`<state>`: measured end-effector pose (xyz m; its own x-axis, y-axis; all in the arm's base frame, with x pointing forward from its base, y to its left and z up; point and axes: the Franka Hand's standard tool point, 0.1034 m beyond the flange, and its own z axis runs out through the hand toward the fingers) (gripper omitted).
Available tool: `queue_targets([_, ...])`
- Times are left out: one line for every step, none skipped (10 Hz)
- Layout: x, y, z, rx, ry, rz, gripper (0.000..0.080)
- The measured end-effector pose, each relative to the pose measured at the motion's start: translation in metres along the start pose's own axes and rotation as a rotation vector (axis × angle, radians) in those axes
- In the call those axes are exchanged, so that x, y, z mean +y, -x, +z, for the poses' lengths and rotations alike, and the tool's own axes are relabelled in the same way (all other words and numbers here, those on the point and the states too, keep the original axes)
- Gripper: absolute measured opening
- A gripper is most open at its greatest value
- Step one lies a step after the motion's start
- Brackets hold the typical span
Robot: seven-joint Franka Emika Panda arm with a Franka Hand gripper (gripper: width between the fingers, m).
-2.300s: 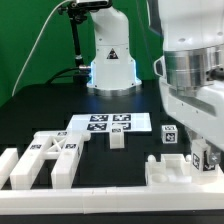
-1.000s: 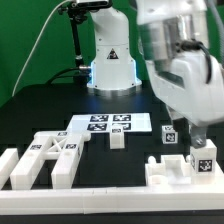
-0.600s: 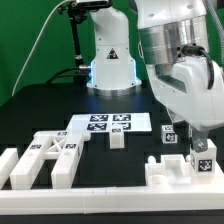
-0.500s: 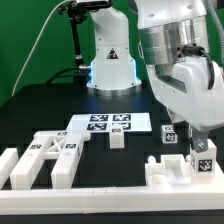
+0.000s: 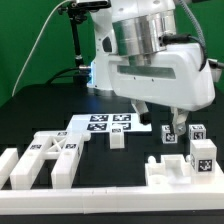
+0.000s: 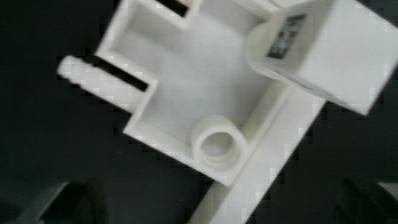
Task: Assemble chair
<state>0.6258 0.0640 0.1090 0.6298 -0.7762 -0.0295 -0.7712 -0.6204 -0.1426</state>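
**Hand wide open and empty above the chair slab**

The chair's flat slab (image 5: 163,172) lies on the black table (image 5: 30,110), just below the hand (image 5: 161,125). A tagged block (image 5: 203,155) sits at the slab's end, to the exterior view's right of the hand. In the wrist view we see the slab's round hole (image 6: 215,145) under the hand. A small tagged cube (image 5: 170,136) stands near the fingers (image 5: 143,115). We note the fingers spread fully, gripping nothing. The bundle of bars (image 5: 50,155) lies well off to the exterior view's left of the hand. The marker board (image 5: 105,124) lies beyond the hand.
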Motion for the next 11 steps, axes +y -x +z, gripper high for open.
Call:
queue_targets([-0.001,-0.002,0.001,0.023,-0.019,-0.055,0.0649])
queue_targets([0.0,-0.002,0.001,0.021,-0.014,-0.124,0.0649])
queue_targets([0.0,-0.003,0.001,0.022,-0.012,-0.203,0.0649])
queue_targets([0.001,-0.003,0.002,0.022,-0.011,-0.265,0.0649])
queue_targets([0.005,-0.005,0.004,0.023,-0.008,-0.358,0.0649])
queue_targets([0.019,-0.009,0.008,0.014,0.005,-0.448,0.0649])
queue_targets([0.035,-0.012,0.01,-0.005,0.019,-0.53,0.0649])
queue_targets([0.051,-0.012,0.011,-0.035,0.04,-0.607,0.0649])
queue_targets([0.065,-0.006,0.014,-0.06,0.069,-0.693,0.0649])
queue_targets([0.076,-0.002,0.017,-0.061,0.079,-0.784,0.0649])
queue_targets([0.085,0.001,0.018,-0.043,0.078,-0.867,0.0649])
